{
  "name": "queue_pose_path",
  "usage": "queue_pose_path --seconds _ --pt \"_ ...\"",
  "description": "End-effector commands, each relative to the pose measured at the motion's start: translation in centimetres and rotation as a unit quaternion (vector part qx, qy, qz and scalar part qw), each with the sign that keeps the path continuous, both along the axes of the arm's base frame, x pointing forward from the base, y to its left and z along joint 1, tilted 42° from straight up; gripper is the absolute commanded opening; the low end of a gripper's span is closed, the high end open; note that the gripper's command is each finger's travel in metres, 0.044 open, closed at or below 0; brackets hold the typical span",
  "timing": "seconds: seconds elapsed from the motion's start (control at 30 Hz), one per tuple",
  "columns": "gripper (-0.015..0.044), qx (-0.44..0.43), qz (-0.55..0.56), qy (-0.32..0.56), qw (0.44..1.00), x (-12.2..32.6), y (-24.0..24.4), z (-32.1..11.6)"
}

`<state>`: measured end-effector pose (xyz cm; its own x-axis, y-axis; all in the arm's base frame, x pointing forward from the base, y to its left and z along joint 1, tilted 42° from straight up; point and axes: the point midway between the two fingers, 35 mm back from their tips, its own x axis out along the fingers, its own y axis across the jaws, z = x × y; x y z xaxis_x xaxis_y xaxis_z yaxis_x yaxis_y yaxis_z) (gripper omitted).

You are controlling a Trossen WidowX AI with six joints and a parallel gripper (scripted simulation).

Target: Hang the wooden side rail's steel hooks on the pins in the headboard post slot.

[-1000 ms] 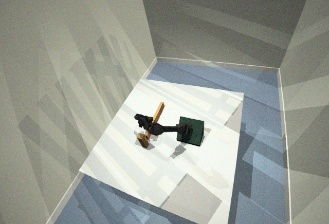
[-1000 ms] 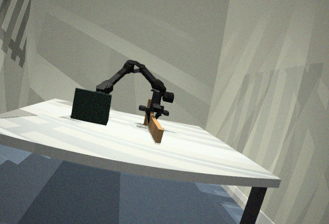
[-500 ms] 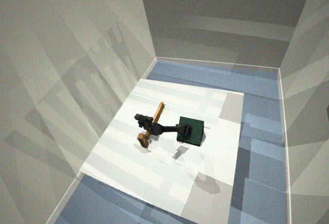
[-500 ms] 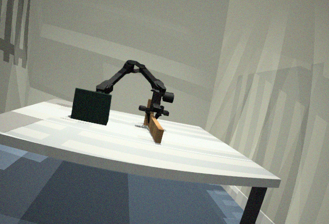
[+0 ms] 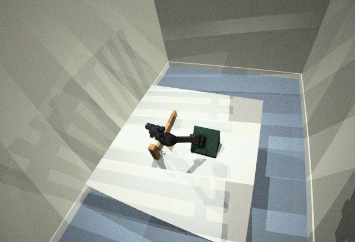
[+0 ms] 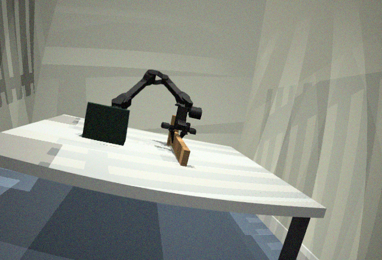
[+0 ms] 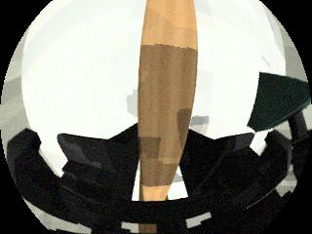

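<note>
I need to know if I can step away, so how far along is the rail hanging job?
Done: the tool is shut on the rail, and its near end in the exterior view looks down on the table.
In hand: the other end is at or close to the post; hooks and pins can't be made out.
Left: confirm seating, let go, move away.
</note>
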<state>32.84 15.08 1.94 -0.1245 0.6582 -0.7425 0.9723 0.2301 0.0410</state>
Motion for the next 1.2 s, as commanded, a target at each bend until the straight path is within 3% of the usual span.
queue_pose_path --seconds 0.0,1.17 --pt "0.0000 0.001 -0.002 -0.008 1.000 0.32 -0.05 0.58" --pt "0.0000 0.001 -0.002 -0.008 1.000 0.28 0.24 0.82"
